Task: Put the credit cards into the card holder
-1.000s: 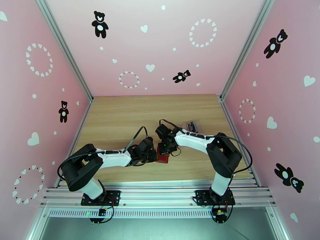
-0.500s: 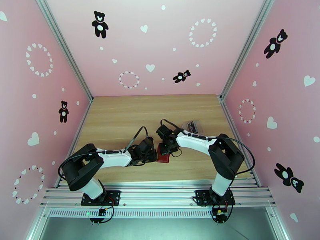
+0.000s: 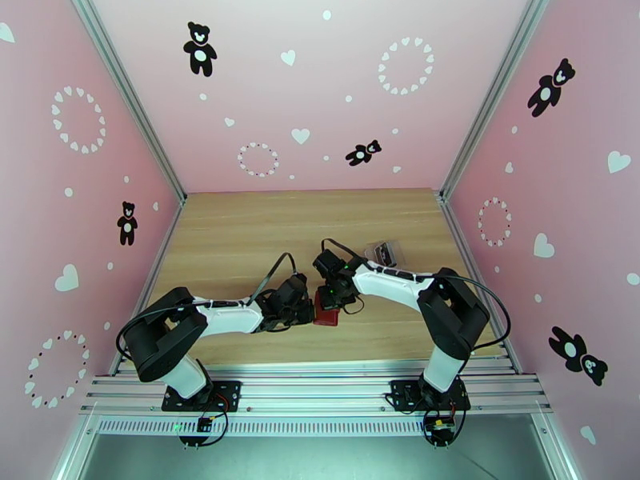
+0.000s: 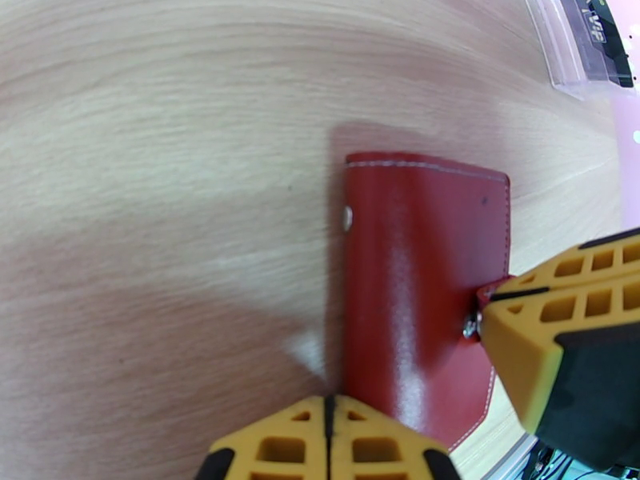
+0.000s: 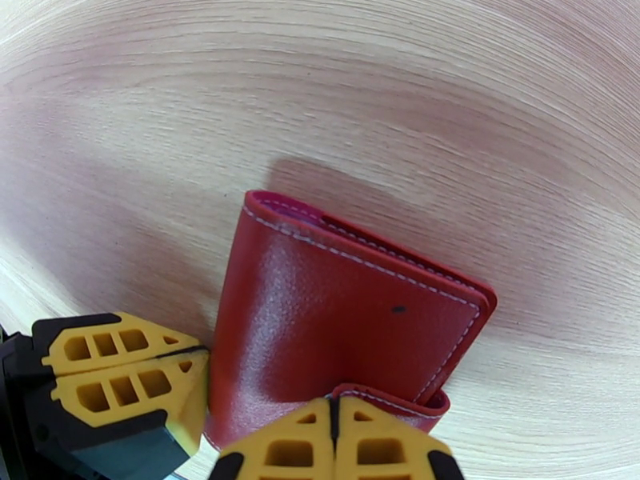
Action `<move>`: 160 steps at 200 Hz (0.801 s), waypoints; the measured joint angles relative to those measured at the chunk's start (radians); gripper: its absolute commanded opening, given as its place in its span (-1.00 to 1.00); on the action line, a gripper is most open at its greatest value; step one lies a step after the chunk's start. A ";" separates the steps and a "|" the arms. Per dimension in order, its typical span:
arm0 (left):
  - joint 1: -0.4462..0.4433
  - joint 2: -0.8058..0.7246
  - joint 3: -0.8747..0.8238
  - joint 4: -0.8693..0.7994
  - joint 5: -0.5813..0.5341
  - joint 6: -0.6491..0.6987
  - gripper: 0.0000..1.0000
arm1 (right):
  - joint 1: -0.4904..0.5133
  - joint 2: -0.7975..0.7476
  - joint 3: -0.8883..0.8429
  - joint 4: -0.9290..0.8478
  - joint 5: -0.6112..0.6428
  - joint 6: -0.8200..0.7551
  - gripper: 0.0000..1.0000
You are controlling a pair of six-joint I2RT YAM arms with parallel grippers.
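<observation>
Card holder (image 4: 416, 298): dark red, folded shut, with white stitches along its edge. It sits on the tabletop (image 3: 240, 234) near the 6 o'clock edge, about halfway across, between the two claws.
Flat or lifted: cannot tell. The left wrist camera sees a dark shadow beside it at its 9 o'clock side.
Snap tab (image 5: 392, 396): a small red strap that curls out from one side of the cover. The left wrist camera sees a shiny metal snap on it.
Right claw (image 5: 334, 414): clenched on the strap. The yellow fingers press together and the red strap is nipped at their tips.
Left claw (image 4: 329, 410): clenched, with no gap between the fingers. The tips touch the edge of the cover on the side away from the strap. I cannot tell if they nip the cover or only touch it.
Left arm (image 3: 228, 316): its base is at the 7 o'clock corner of the tabletop. The elbow sticks out toward 9 o'clock. The white forearm lies low and reaches toward 3 o'clock.
Right arm (image 3: 392, 279): its base is at the 5 o'clock corner. The elbow sticks out toward 3 o'clock. The white forearm reaches toward 10 o'clock, and the wrist bends down onto the red cover from its 12 o'clock side.
Claws together: very near each other, one at 9 o'clock of the cover and one at 12 o'clock.
Box (image 3: 384, 252): clear stiff plastic with dark things inside. It lies at 2 o'clock from the red cover, apart from it.
</observation>
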 measured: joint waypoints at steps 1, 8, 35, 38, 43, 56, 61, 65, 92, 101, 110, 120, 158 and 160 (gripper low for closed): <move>0.000 0.000 0.000 0.000 0.000 0.000 -0.89 | 0.000 0.000 0.000 -0.001 0.000 0.000 -1.00; 0.000 0.000 0.000 0.000 0.000 0.000 -0.89 | 0.000 0.000 0.000 -0.001 -0.001 0.000 -1.00; 0.000 0.000 0.000 0.000 0.000 0.000 -0.89 | 0.000 0.003 0.000 0.003 -0.006 -0.005 -1.00; 0.000 0.000 0.000 0.000 0.000 0.000 -0.89 | 0.000 0.003 0.000 0.003 -0.008 -0.006 -1.00; 0.000 0.000 0.000 0.000 0.000 0.000 -0.89 | 0.000 0.004 0.000 0.003 -0.009 -0.007 -1.00; 0.000 0.000 0.000 0.000 0.000 0.000 -0.89 | 0.001 0.010 0.005 0.001 -0.010 -0.013 -1.00; -0.001 0.000 0.000 0.000 0.000 0.000 -0.89 | 0.002 0.014 0.010 -0.003 -0.009 -0.015 -1.00; -0.001 0.000 0.000 0.000 0.000 0.000 -0.89 | 0.003 0.017 0.014 -0.007 -0.008 -0.018 -1.00; -0.001 0.000 0.000 0.001 0.000 0.000 -0.89 | 0.010 0.035 0.038 -0.032 0.005 -0.029 -1.00; -0.001 0.000 0.000 0.000 0.000 0.000 -0.89 | 0.011 0.037 0.041 -0.035 0.008 -0.031 -1.00; -0.001 0.000 0.000 0.001 0.000 0.000 -0.89 | 0.012 0.039 0.042 -0.037 0.009 -0.034 -1.00; -0.001 0.000 0.000 0.001 0.000 0.000 -0.89 | 0.013 0.041 0.045 -0.040 0.009 -0.036 -1.00; -0.001 0.000 0.000 0.001 0.000 0.000 -0.89 | 0.014 0.050 0.049 -0.042 0.009 -0.037 -1.00; -0.001 0.000 0.000 0.001 0.000 0.000 -0.89 | 0.014 0.050 0.049 -0.042 0.008 -0.038 -1.00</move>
